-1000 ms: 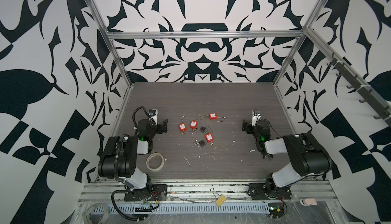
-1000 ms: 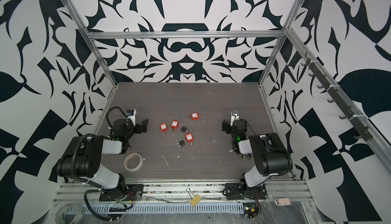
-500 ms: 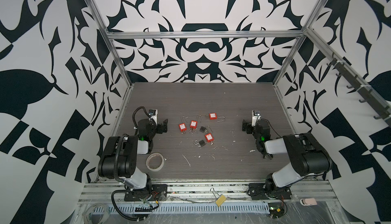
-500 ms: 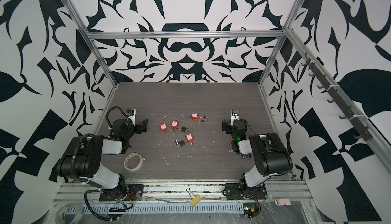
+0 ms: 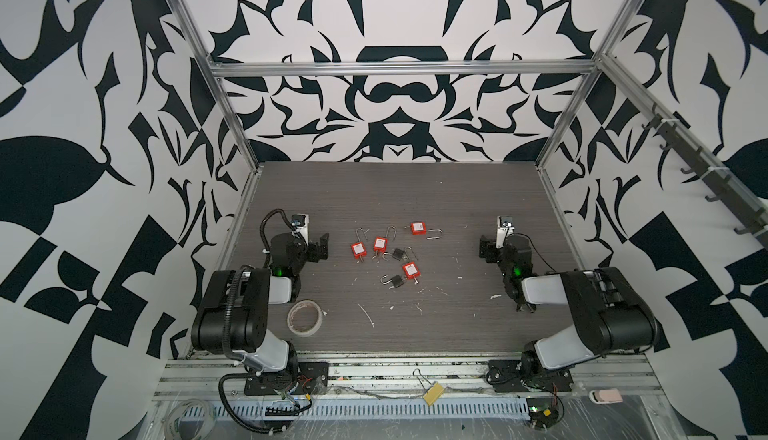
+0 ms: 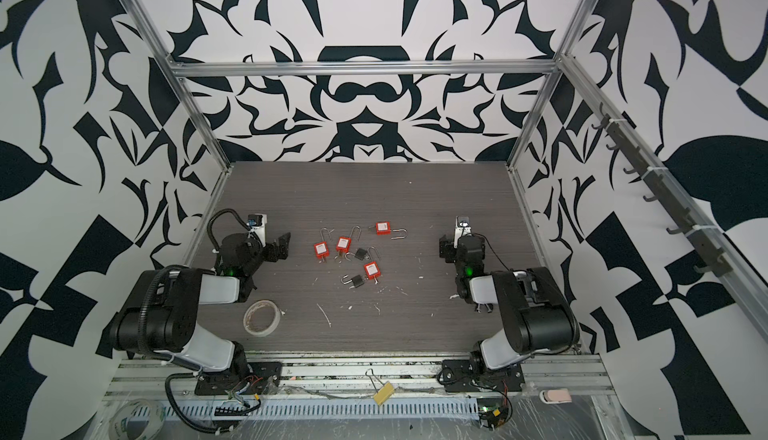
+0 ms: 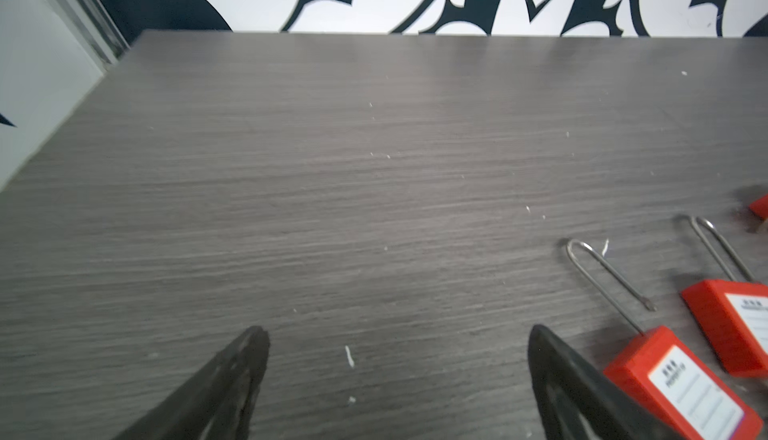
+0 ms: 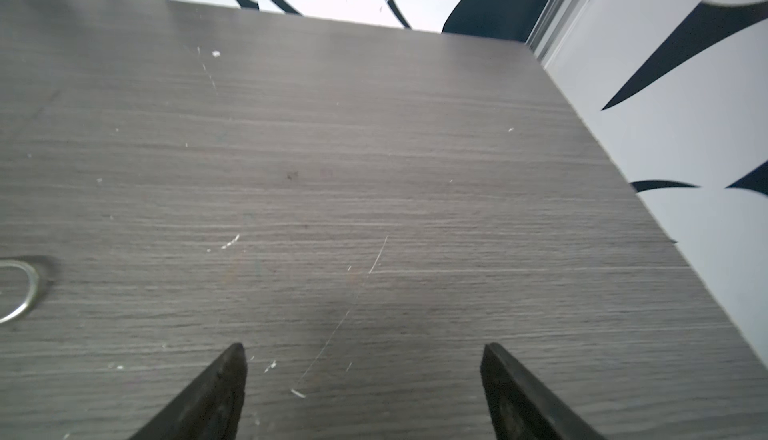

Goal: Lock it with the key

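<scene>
Left wrist view shows the left fingers (image 7: 224, 392) spread wide with only bare bench (image 7: 374, 168) between them. Just beside one finger lies a red padlock (image 7: 681, 384), its shackle sprung out of the body, with a second red padlock (image 7: 735, 326) beyond it. The right fingers (image 8: 216, 396) are just as wide apart and hold nothing. Only the loop of a shackle (image 8: 25, 288) shows at the edge of the right wrist view.

In both top views the locks lie loose in the middle of the bench: four red ones and two black padlocks (image 5: 399, 254) (image 5: 398, 280), between the two arms and touched by neither. Small stubs at the base of some red bodies may be keys, but they are too small to tell. A tape roll (image 5: 305, 317) lies near the left arm's base.

Over the last second only the right arm has visibly shifted, slightly to the right. Both arms sit folded at their sides and every lock is where it was. The task therefore looks not yet begun. A lock probably has to be picked up and steadied first, with the left arm nearest to one.
</scene>
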